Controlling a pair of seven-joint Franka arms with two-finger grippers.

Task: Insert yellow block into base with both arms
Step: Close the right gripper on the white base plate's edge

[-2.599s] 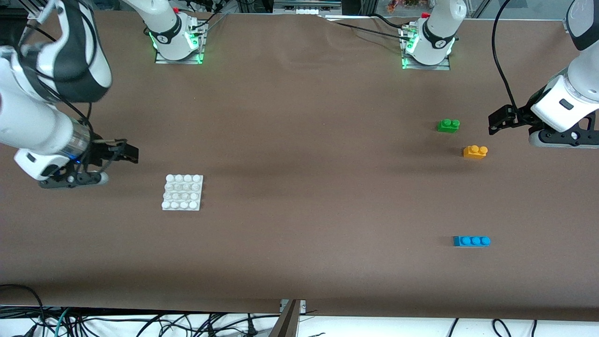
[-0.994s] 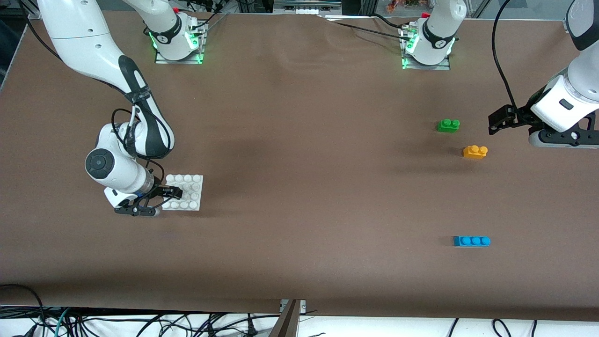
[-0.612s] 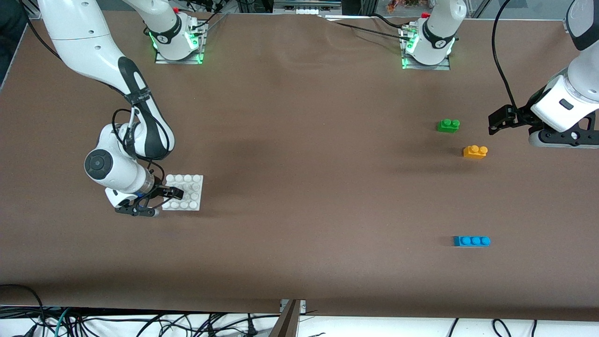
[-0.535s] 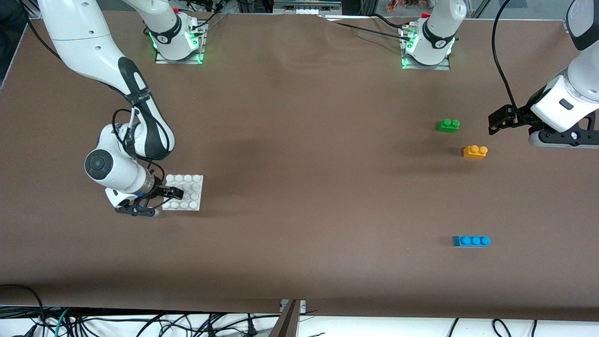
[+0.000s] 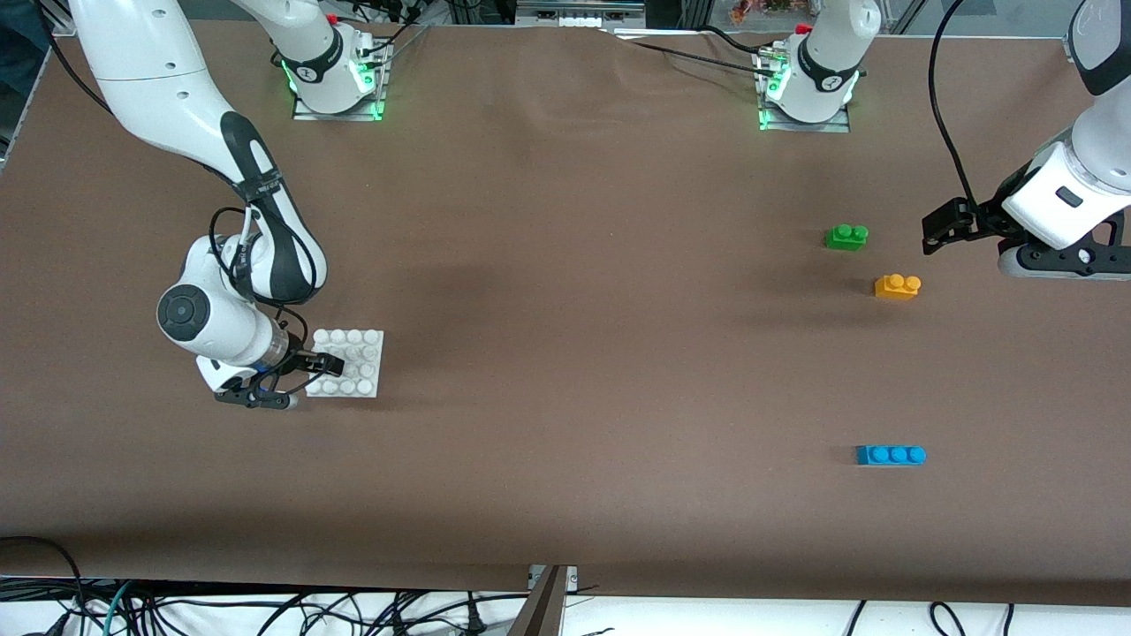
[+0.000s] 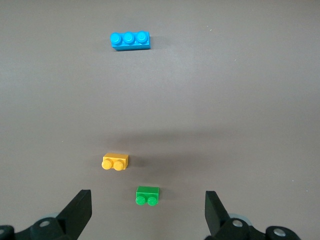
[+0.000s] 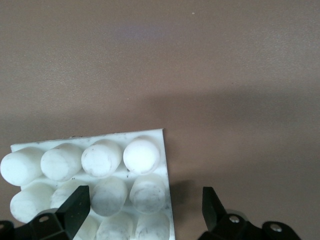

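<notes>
1. Early stage: yellow block (image 5: pixel 897 286) lies untouched on the tabletop at the left arm's end, between green brick (image 5: pixel 846 237) and blue brick (image 5: pixel 891 455). Nothing is inserted yet.
2. Base (image 5: pixel 346 363) sits flat at the right arm's end, well apart from the block.
3. Right gripper (image 5: pixel 311 365) is low over the base's edge, jaws wide, straddling studs, no grip seen.
4. Left gripper (image 6: pixel 147 212) waits above the green brick, jaws wide, empty.
5. Left to do: grasp the block, carry it, press it in.
</notes>
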